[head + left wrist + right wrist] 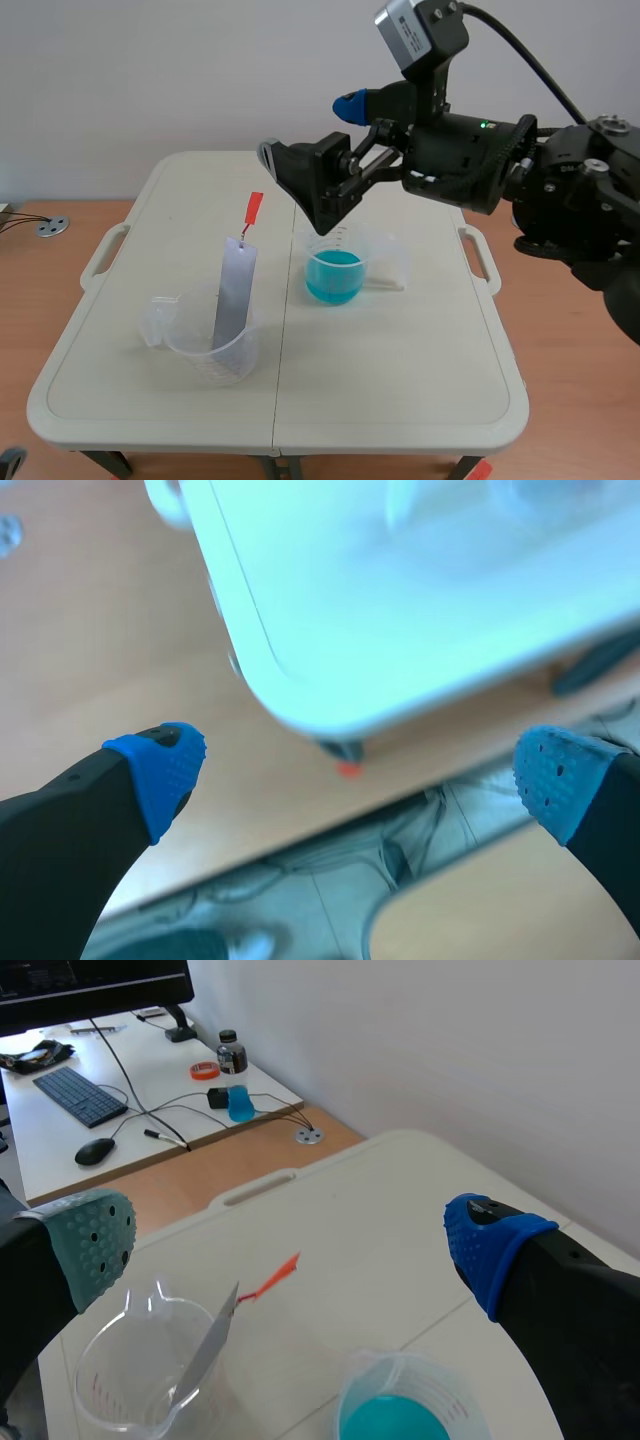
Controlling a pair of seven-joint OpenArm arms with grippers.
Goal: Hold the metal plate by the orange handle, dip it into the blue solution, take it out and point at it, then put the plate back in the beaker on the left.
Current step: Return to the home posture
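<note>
Well clear of plate [236,290]: right jaws, parted.

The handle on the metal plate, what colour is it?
The handle is orange-red; the scene view shows it best.

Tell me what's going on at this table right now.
Nothing is held yet. The right gripper hangs open above the table. The metal plate leans in the clear beaker on the left, its orange handle sticking up, untouched. The blue solution sits in the second beaker. The left gripper is open, off by a table corner.
</note>
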